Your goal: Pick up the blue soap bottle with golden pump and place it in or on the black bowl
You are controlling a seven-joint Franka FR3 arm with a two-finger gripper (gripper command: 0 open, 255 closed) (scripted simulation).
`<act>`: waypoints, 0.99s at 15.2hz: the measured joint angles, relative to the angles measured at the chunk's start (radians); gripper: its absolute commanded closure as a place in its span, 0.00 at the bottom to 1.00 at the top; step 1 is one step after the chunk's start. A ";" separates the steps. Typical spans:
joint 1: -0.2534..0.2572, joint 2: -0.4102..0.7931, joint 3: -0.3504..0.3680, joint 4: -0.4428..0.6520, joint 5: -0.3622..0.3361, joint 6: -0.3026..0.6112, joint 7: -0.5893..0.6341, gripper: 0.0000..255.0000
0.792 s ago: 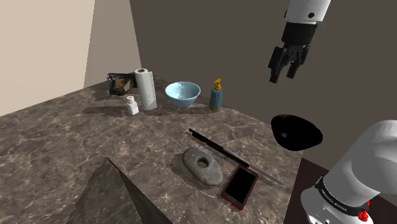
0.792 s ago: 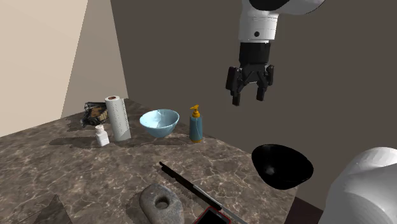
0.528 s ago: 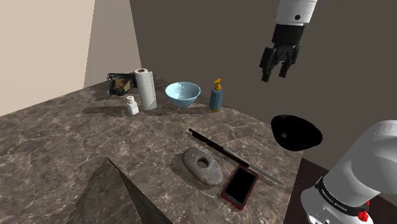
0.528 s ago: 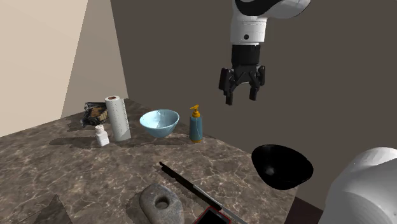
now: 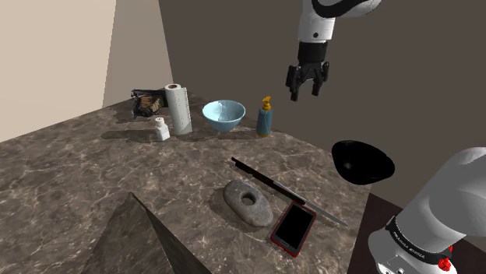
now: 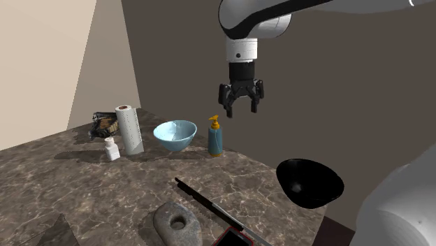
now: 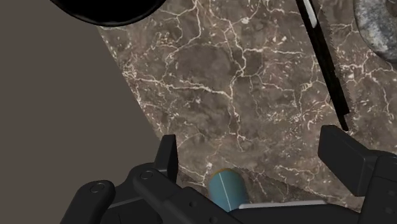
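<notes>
While the gripper [image 5: 305, 89] hangs with fingers apart above it, 1 blue soap bottle [image 5: 265, 120], gold-pumped, stands upright on the counter [image 5: 93, 171] beside 1 light-blue bowl [image 5: 223, 114]; 1 black bowl [image 5: 362, 161] sits well apart.

- No word, number or brand can be read on anything on the table.
- In the shoulder view, the dark band [image 5: 409, 241] round the arm's base link carries small white marks, too small to make out.
</notes>
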 measured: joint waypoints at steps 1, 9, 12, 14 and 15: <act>-0.003 0.041 0.000 0.031 -0.005 0.002 0.002 0.00; -0.010 0.390 0.007 0.297 -0.049 0.031 0.042 0.00; -0.009 0.536 0.003 0.441 -0.068 0.010 0.054 0.00; -0.005 0.618 0.004 0.537 -0.077 -0.017 0.062 0.00; 0.000 0.661 0.005 0.586 -0.081 -0.026 0.068 0.00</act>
